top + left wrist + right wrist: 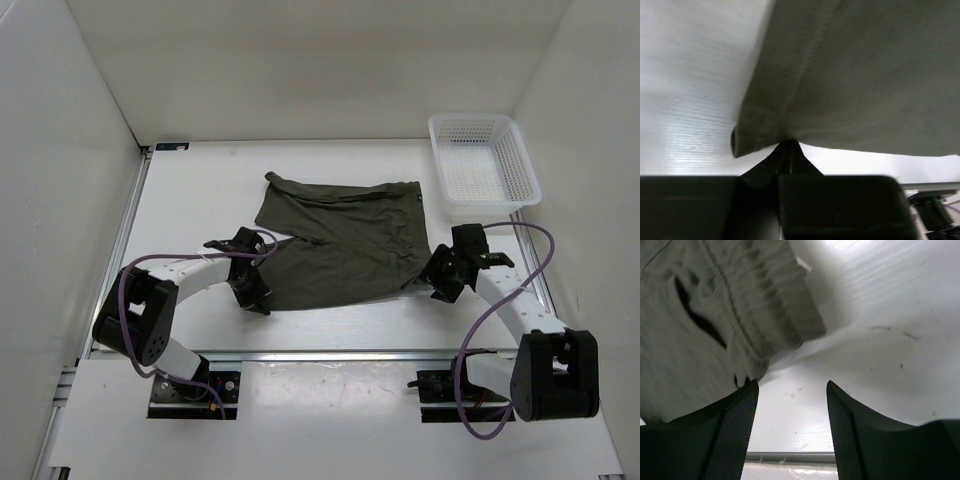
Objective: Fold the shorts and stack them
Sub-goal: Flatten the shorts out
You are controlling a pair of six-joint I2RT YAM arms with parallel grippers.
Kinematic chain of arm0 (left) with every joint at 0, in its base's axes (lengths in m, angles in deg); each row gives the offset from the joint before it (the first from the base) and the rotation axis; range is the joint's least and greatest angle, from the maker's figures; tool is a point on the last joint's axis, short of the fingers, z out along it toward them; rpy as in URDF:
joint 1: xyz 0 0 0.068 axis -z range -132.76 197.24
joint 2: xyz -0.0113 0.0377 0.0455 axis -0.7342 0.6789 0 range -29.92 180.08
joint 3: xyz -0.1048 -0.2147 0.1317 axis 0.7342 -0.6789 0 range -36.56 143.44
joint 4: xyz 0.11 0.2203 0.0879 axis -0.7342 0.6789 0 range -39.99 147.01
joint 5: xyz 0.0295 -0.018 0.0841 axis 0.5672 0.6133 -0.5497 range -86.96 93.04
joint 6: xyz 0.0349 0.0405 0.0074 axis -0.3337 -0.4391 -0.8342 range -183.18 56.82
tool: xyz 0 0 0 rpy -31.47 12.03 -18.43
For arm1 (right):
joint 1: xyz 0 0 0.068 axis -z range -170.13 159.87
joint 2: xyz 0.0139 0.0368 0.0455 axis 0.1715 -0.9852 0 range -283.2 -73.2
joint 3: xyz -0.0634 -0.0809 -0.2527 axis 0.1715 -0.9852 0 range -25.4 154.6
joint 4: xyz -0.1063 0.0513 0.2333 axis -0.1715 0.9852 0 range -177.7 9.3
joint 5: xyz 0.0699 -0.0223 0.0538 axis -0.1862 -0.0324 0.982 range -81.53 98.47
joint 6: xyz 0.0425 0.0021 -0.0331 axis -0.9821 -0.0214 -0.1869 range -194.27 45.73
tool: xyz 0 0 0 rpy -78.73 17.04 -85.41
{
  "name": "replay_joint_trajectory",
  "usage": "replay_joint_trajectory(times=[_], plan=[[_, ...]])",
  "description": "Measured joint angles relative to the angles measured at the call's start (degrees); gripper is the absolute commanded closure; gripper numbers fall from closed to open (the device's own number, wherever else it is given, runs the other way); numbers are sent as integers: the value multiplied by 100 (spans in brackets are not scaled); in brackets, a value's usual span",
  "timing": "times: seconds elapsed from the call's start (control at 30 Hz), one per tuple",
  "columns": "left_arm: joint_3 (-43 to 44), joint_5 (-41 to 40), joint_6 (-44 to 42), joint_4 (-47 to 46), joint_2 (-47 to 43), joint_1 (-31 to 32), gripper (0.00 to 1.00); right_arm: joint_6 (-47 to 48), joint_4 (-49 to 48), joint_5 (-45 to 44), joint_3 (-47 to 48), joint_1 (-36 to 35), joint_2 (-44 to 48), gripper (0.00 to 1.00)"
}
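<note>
- Shorts point(345, 240) lie flat on the worktop point(200, 190), midway (waistband toward its right edge).
- My left gripper point(788, 148) is clenched on their near-left hem.
- My right gripper point(792, 400) gapes, released, beside the near-right corner.

My top view is bright and evenly lit from above, with only faint shadows under my arms on the white table point(200, 190). My left wrist view is soft: the shorts point(865, 75) blur and glare whitens the table. On my right wrist view the shorts cast a dark shadow, and my fingers point(735, 435) look sharp.
</note>
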Motion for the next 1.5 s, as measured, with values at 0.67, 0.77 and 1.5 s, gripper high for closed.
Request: replay_joint_trajectory(times=[0.67, 0.77, 1.5], plan=[[190, -249, -57, -22, -411, -221, 90, 35, -778, -138, 407, 101, -695, 30], [195, -256, -76, -20, -459, -229, 82, -61, -789, -98, 376, 118, -511, 31], [516, -118, -337, 92, 474, 164, 90, -258, -1504, -385, 175, 184, -1427, 100]])
